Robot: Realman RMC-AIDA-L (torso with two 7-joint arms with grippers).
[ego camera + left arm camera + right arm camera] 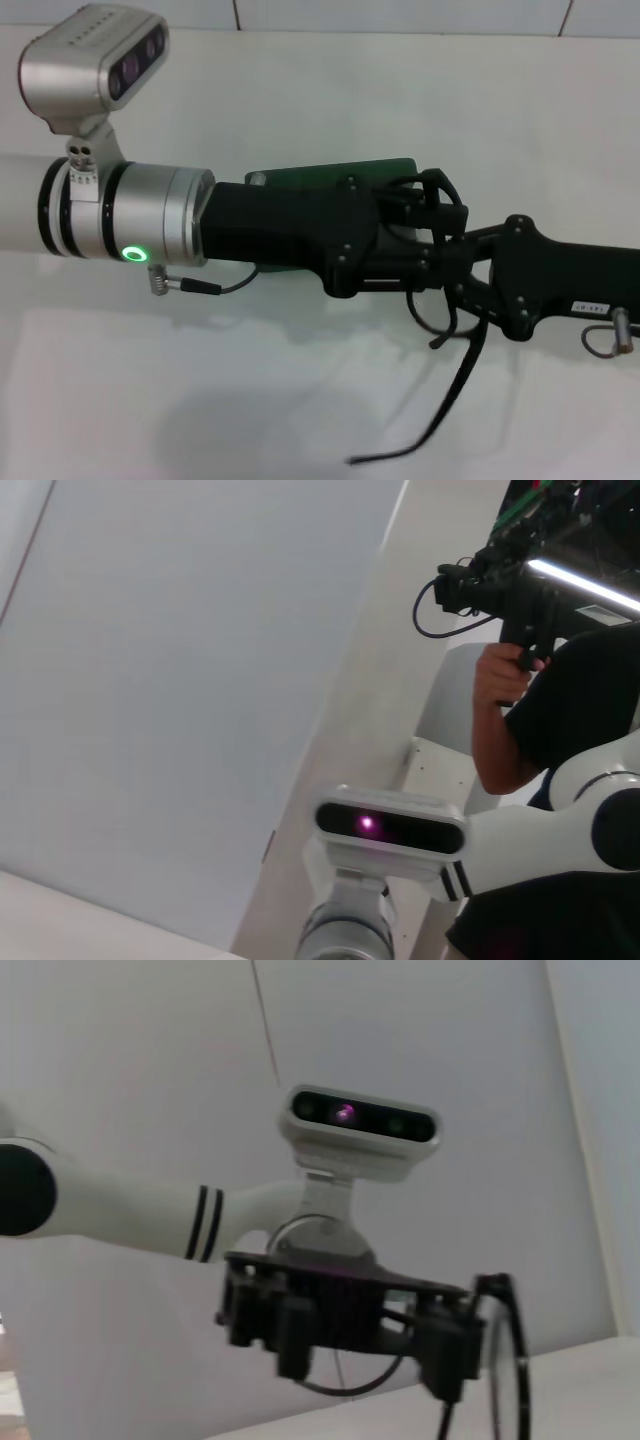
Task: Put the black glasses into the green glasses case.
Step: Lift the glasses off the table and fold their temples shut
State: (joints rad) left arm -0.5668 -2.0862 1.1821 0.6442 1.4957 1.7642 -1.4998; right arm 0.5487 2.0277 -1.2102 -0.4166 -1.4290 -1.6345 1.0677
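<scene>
The black glasses point(440, 215) are held in the air over the middle of the table point(300, 90), between the two grippers, with the frame seen at the meeting point of the grippers and one slim temple arm hanging down toward the near edge. In the right wrist view the glasses point(505, 1360) are seen edge-on beside the left gripper's fingers, one rounded rim standing upright. The green glasses case point(330, 174) is lying on the table just behind the grippers, toward the far edge, and is largely hidden by the left gripper; whether its lid is up cannot be told. The left gripper point(400, 255) is stretched across from the left side, and its fingers are part open at the glasses frame. The right gripper point(470, 270) is reached in from the right edge and met with the left at the glasses; its fingers are closed on them. In the left wrist view a person point(560, 710) holding a camera rig point(510, 585) is seen beyond the table.
</scene>
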